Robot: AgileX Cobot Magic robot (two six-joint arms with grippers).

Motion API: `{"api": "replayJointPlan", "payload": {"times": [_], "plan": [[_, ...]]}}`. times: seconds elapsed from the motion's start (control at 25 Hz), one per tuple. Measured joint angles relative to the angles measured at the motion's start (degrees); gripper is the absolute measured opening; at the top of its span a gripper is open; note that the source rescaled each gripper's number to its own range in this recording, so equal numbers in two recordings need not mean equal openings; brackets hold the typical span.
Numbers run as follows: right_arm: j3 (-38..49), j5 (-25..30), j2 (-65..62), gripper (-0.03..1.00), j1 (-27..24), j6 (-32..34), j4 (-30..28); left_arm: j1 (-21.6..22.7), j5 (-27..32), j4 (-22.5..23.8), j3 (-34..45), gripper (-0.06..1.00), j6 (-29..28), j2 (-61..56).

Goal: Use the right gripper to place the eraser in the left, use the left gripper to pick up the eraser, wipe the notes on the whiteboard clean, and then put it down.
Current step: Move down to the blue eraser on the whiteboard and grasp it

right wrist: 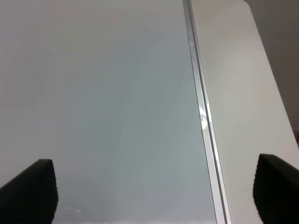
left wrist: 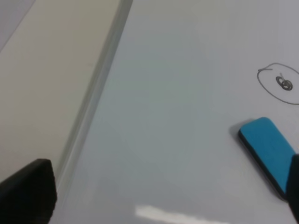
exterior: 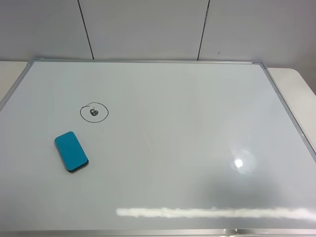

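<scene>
A blue eraser (exterior: 71, 151) lies flat on the left part of the whiteboard (exterior: 173, 148). Just beyond it is the note (exterior: 94, 112), a black circle with a small scribble inside. Neither gripper shows in the exterior high view. In the left wrist view my left gripper (left wrist: 161, 191) is open and empty above the board's left side; the eraser (left wrist: 267, 151) lies by one of its fingertips (left wrist: 28, 191) (left wrist: 294, 186), apart from the note (left wrist: 280, 83). My right gripper (right wrist: 152, 186) is open and empty over the board's right edge.
The whiteboard's aluminium frame (exterior: 289, 111) runs along its edges and also shows in the left wrist view (left wrist: 93, 93) and the right wrist view (right wrist: 201, 107). Beige table (right wrist: 247, 93) lies outside it. A tiled wall (exterior: 148, 29) stands behind.
</scene>
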Motion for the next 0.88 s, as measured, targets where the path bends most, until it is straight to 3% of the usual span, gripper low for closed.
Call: {"api": "replayJointPlan", "payload": {"times": [0.88], "plan": [[0.0, 0.0, 0.0, 0.82, 0.0, 0.0, 0.0, 0.0, 0.6, -0.1, -0.1, 1.0, -0.1, 1.1]]}}
